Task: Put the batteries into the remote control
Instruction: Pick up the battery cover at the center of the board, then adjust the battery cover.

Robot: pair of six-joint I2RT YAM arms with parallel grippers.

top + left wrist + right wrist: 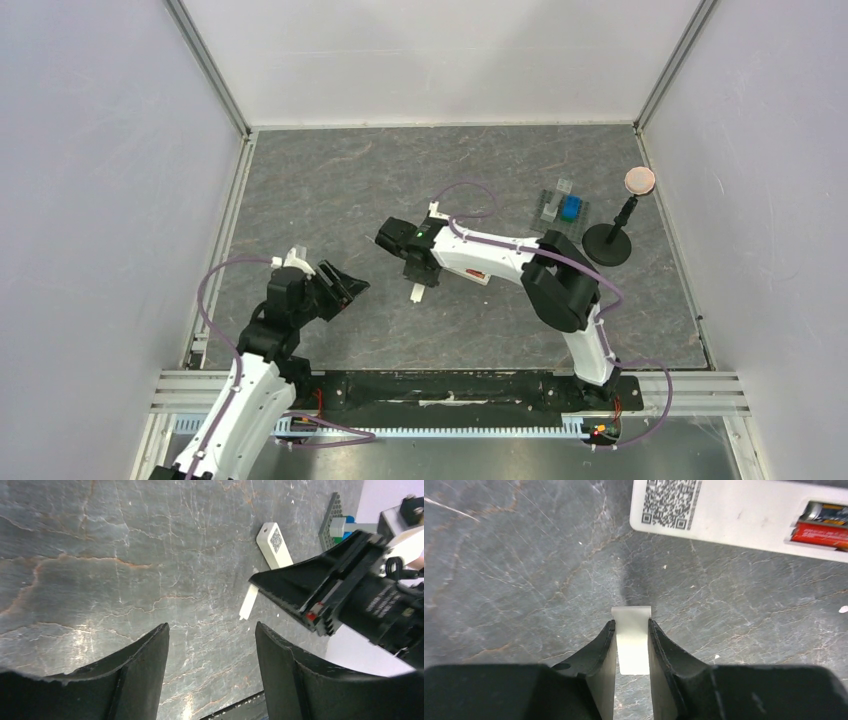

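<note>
The remote control (734, 510) lies back up, its code sticker (672, 500) showing. Its compartment is open with the red battery (819, 532) and the dark battery (824, 512) lying inside. It also shows in the left wrist view (274, 545); in the top view the right arm hides part of it. My right gripper (632, 625) is shut on the small white cover piece (632, 640), just short of the remote. The cover also shows in the top view (416, 292) and the left wrist view (248, 602). My left gripper (212, 630) is open and empty, to the left (345, 285).
A grey plate with blue and grey blocks (563, 208) sits at the back right, beside a black stand with a round disc (612, 240). The plate also shows in the left wrist view (332, 520). Walls enclose the table on three sides.
</note>
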